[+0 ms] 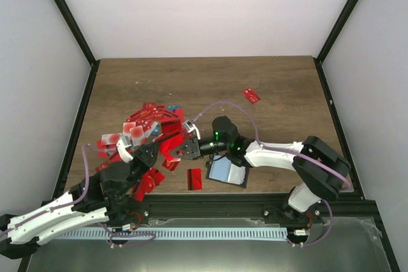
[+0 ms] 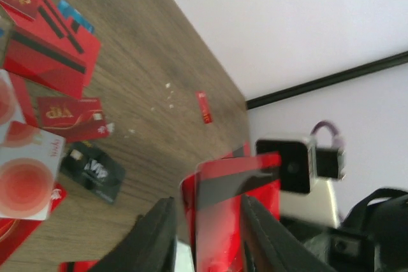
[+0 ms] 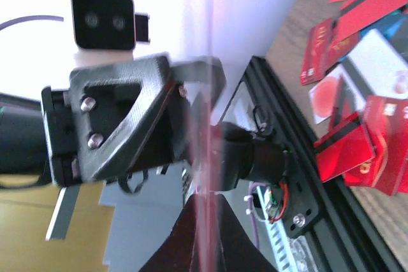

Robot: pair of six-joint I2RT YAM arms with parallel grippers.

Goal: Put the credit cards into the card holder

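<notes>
We're in a robotics lab cell here: plain white panels (image 1: 204, 4) on three sides, black frame posts (image 1: 67, 14), a wood-grain tabletop (image 1: 210, 81), and a metal mounting rail (image 1: 210, 232) along the near edge.

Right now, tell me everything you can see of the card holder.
The card holder shows only in the top view. It is a small squarish piece with a black border around a glossy pale blue-grey face, so it looks opened, though I cannot be sure. It lies flat and slightly skewed on the wooden table, close to the near edge. The right arm passes just above its far side. A loose red card lies to its left, apart from it. Nothing holds it.
</notes>
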